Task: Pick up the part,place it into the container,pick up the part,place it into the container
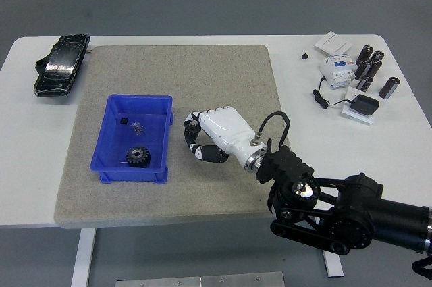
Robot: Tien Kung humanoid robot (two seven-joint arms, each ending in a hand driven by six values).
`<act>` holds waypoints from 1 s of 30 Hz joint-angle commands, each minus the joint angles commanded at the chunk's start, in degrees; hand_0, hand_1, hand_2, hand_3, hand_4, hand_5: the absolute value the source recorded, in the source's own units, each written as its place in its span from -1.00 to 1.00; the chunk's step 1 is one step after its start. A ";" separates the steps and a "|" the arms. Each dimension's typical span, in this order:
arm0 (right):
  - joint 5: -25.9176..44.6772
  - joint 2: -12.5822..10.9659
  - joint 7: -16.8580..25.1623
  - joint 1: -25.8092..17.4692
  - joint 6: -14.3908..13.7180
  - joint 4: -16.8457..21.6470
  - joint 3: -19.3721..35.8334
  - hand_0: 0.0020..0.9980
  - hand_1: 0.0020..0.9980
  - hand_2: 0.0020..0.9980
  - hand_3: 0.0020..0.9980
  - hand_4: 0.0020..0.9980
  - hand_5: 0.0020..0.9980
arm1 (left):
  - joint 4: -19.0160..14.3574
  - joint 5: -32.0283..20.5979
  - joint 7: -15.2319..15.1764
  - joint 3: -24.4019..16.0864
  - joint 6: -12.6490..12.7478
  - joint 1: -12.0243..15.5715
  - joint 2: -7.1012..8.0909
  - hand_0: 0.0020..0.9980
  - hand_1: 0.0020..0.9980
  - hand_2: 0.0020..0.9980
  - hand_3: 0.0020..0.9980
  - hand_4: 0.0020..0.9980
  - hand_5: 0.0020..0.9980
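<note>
My right hand [196, 140], white with black finger pads, hovers over the grey mat [202, 77] just right of the blue container [140, 99]. Its fingers are curled shut around a small dark part, which is mostly hidden inside the grip. The container sits at the mat's left and holds a black gear [138, 157] near its front wall and a small black piece [123, 121] near its back. The left arm is out of view.
A black pouch [62, 65] lies at the table's far left. At the far right are several dark cylinders [370, 67], a white breaker [337, 69], and a black adapter [365, 106] with its cable.
</note>
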 joint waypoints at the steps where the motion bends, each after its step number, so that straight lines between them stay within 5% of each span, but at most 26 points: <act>1: -0.01 0.95 0.00 0.88 0.05 0.02 -0.17 -0.31 -0.10 -0.10 0.34 -0.16 -0.65 | -0.01 0.09 0.04 -0.04 -0.01 -0.04 0.02 0.36 0.27 0.21 0.16 0.27 -0.50; 11: -3.12 8.20 -0.32 9.30 1.62 -1.32 -5.29 -0.29 -0.05 0.02 0.35 -0.12 -0.61 | -0.12 0.89 0.43 -0.54 -0.05 -0.31 0.33 0.36 0.27 0.21 0.16 0.27 -0.50; 12: -3.82 8.83 -0.37 9.79 1.64 -1.76 -5.82 0.00 0.19 0.21 0.34 0.05 -0.38 | -0.13 0.99 0.48 -0.61 -0.05 -0.32 0.35 0.36 0.27 0.21 0.16 0.28 -0.49; 14: -4.68 9.90 -0.39 10.47 1.61 -2.72 -6.78 0.00 0.19 0.21 0.34 0.05 -0.38 | -0.14 1.07 0.51 -0.66 -0.05 -0.35 0.37 0.36 0.27 0.21 0.16 0.28 -0.49; 17: -4.85 10.02 -0.22 10.92 1.40 -4.75 -8.31 0.00 0.19 0.21 0.34 0.05 -0.38 | -0.14 1.05 0.49 -0.63 -0.05 -0.42 0.36 0.36 0.27 0.21 0.16 0.28 -0.49; 18: -4.74 10.02 -0.14 10.94 1.31 -5.44 -8.75 0.23 0.31 0.27 0.34 0.13 -0.32 | -0.14 1.08 0.50 -0.64 -0.06 -0.44 0.34 0.36 0.27 0.21 0.16 0.28 -0.49; 23: -3.67 10.02 0.15 10.35 0.92 -8.92 -10.65 0.23 0.31 0.27 0.34 0.13 -0.32 | -0.18 1.36 0.63 -0.81 -0.11 -0.36 0.35 0.36 0.27 0.21 0.16 0.28 -0.49; 24: -3.38 10.02 0.20 10.19 0.81 -9.51 -11.01 0.41 0.42 0.38 0.35 0.12 -0.32 | -0.18 1.43 0.66 -0.86 -0.11 -0.34 0.37 0.36 0.27 0.21 0.16 0.29 -0.49; 30: -2.01 10.02 0.12 9.43 0.12 -11.12 -12.16 0.49 0.48 0.44 0.35 0.16 -0.31 | -0.18 1.43 0.63 -0.80 -0.14 -0.35 0.46 0.36 0.27 0.21 0.16 0.29 -0.48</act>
